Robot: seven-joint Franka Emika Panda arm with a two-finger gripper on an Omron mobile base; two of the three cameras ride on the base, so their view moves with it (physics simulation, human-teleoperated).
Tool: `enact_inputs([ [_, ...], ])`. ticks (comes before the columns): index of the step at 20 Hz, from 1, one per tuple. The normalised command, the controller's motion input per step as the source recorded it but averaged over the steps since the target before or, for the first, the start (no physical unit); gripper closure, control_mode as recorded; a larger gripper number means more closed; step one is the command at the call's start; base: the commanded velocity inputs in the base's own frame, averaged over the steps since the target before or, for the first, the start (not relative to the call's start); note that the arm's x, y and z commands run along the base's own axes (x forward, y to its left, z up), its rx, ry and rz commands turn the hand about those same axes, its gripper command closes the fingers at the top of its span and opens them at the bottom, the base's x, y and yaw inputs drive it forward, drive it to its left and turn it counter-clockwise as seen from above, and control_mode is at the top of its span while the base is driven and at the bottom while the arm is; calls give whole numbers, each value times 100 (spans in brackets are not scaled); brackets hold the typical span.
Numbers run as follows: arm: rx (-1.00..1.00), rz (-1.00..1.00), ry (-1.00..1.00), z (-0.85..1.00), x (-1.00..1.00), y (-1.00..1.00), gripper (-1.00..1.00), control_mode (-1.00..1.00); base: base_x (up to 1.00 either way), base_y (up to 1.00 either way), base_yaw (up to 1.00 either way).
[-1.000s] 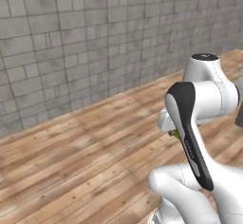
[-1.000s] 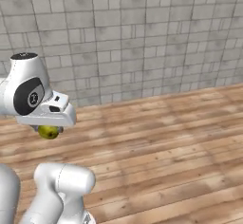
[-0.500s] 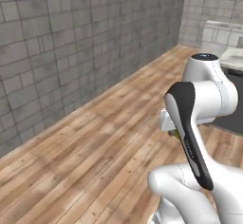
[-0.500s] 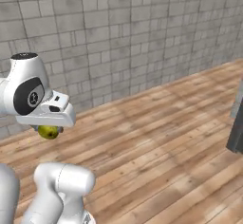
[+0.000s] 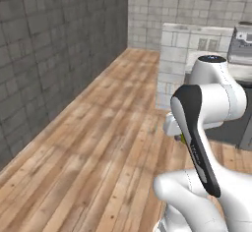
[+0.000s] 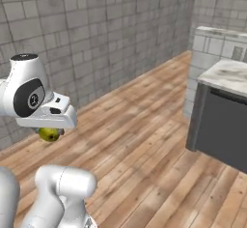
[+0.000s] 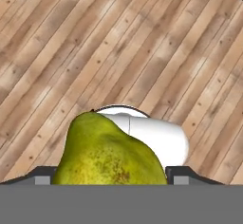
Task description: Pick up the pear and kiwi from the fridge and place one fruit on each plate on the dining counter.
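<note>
My gripper (image 6: 49,131) is shut on the pear (image 6: 49,135), a yellow-green speckled fruit that hangs under the hand above the wooden floor. In the hand view the pear (image 7: 109,156) bulges up between the two dark fingertips (image 7: 46,172), stem end pointing away. From the left base view my own arm covers the hand, and just a yellow sliver of the pear (image 5: 182,138) peeks out. The dining counter (image 6: 226,73), marbled on top with a grey base, stands at the right. The kiwi, the fridge and the plates are out of view.
A grey tiled wall (image 6: 96,38) runs along the left and meets another in the far corner. A tiled half-wall (image 5: 177,64) stands behind the counter's end. Wooden floor (image 6: 140,140) lies open between me and the counter.
The whole picture has shifted, so the base has turned: the tiled wall slid left and the corner, half-wall and dining counter came into view. The pear stays gripped.
</note>
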Motion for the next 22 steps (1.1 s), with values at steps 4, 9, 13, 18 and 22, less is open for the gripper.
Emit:
enact_inputs([
  [4,0,0,0,0,0,0,100,100,100,17,-49],
  [9,0,0,0,0,0,0,100,100,100,56,-49],
  [13,0,0,0,0,0,0,100,100,100,78,-48],
  [18,0,0,0,0,0,0,100,100,92,93,-38],
  [22,0,0,0,0,0,0,100,100,99,92,-39],
])
